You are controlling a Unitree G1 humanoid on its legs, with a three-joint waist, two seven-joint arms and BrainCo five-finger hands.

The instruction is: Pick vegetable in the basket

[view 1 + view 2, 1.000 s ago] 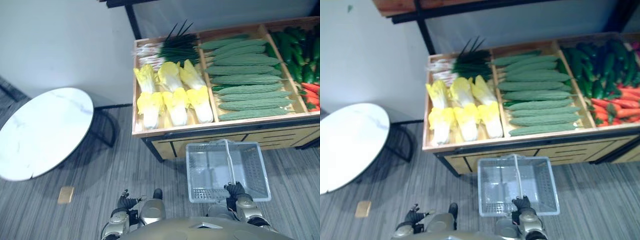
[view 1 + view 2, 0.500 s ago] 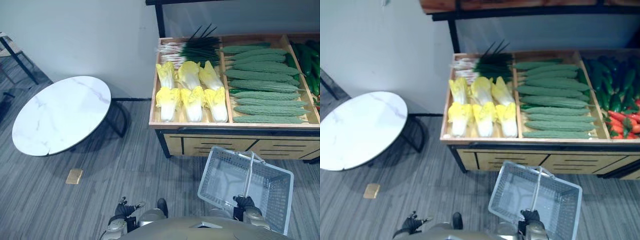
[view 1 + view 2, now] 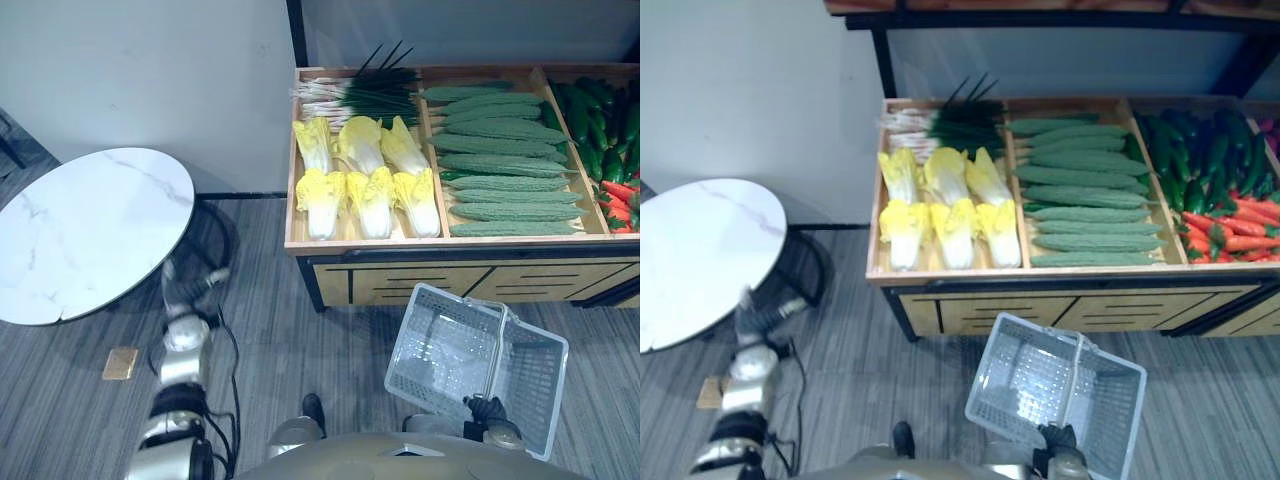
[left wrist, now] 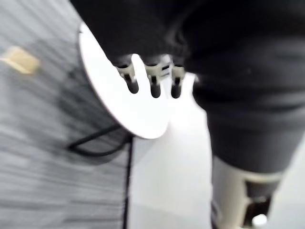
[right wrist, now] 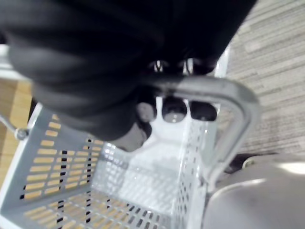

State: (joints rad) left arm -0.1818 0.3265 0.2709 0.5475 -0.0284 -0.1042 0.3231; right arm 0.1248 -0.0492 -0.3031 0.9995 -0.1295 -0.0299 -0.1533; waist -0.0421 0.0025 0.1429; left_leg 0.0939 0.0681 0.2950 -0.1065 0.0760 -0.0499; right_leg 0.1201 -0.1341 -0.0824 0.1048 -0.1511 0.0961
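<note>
Here, the fingers point(image 5: 174, 110) of the right hand point(image 3: 488, 409) are curled tightly round the grey metal handle point(image 5: 205, 89) of the pale grey perforated plastic basket point(image 3: 430, 350). It hangs tilted and empty just in front of the wooden display surface point(image 3: 350, 243). The fingers point(image 4: 153, 85) of the left hand point(image 3: 178, 290) are apart and relaxed, holding nothing. This hand is raised near the round white marble table point(image 3: 80, 230), well apart from the vegetables. The yellow-white cabbages point(image 3: 368, 185), the long green bumpy gourds point(image 3: 505, 165) and the green onions point(image 3: 365, 95) all lie in their compartments. I judge that the picking is not yet begun, and the step in hand is the approach. The next move calls for the free left hand to reach the nearest cabbage, close around it, and bring it above the basket.
</note>
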